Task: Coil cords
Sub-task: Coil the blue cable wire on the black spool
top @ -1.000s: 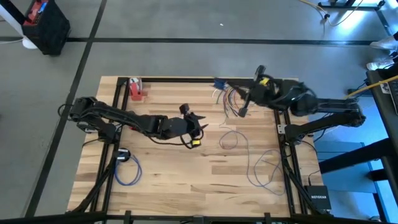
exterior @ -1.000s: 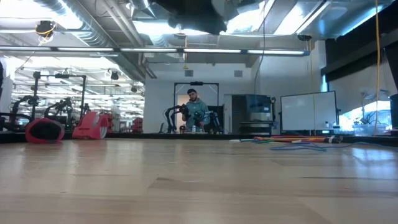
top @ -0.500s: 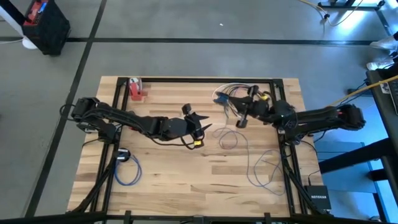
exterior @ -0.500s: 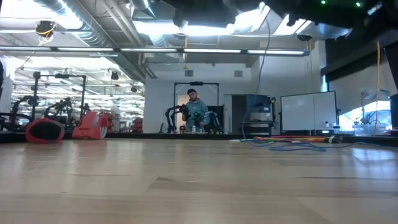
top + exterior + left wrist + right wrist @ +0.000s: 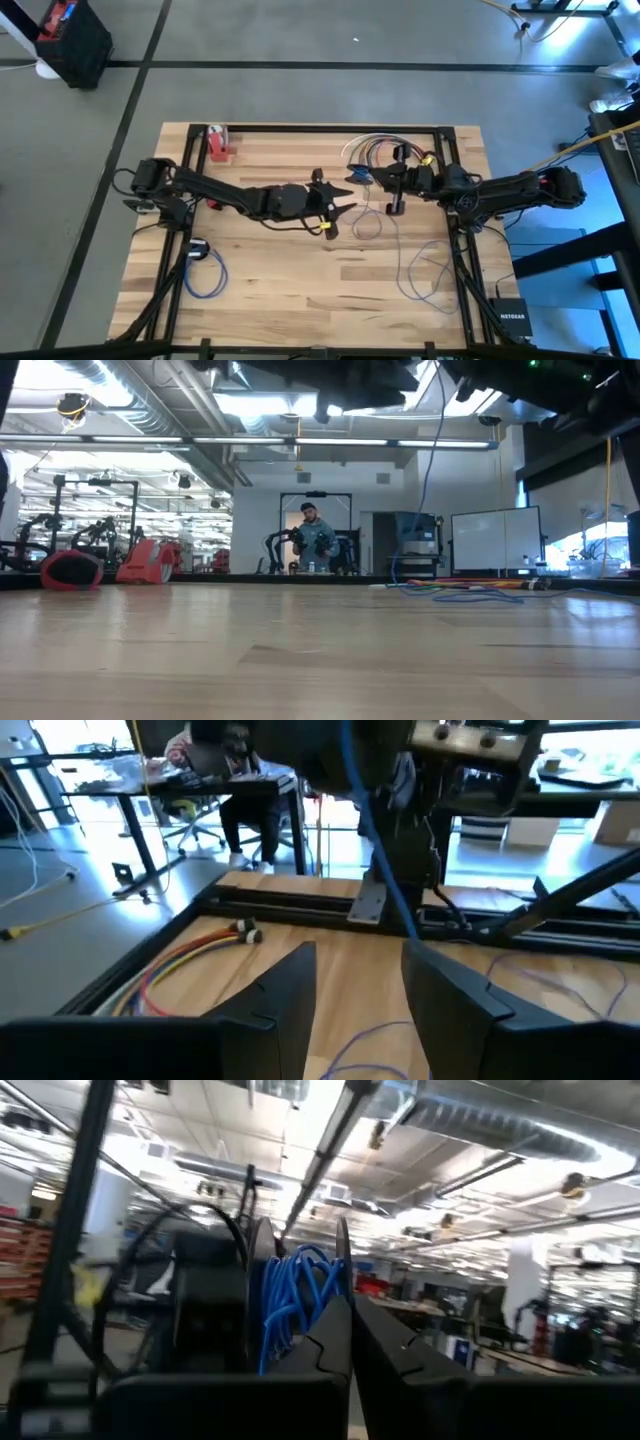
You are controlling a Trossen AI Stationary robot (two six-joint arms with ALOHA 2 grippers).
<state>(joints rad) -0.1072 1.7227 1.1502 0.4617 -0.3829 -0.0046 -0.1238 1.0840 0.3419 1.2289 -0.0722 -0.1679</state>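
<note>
High view: your right gripper [image 5: 395,190] is clamped on a blue cord [image 5: 295,1305], seemingly a bundle, mid-bench; left gripper [image 5: 345,196] gapes empty beside it. Loose cords [image 5: 372,150] still sprawl; one coil [image 5: 205,275] done.

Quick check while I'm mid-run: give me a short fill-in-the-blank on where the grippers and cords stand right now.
1. The right gripper is shut on a bunch of ____-coloured cord.
2. The left gripper has its fingers ____.
3. A loose blue cord lies on the table toward the ____ arm's side.
4. A small blue coil lies near the ____ arm's base.

Missing words: blue; open; right; left
</note>
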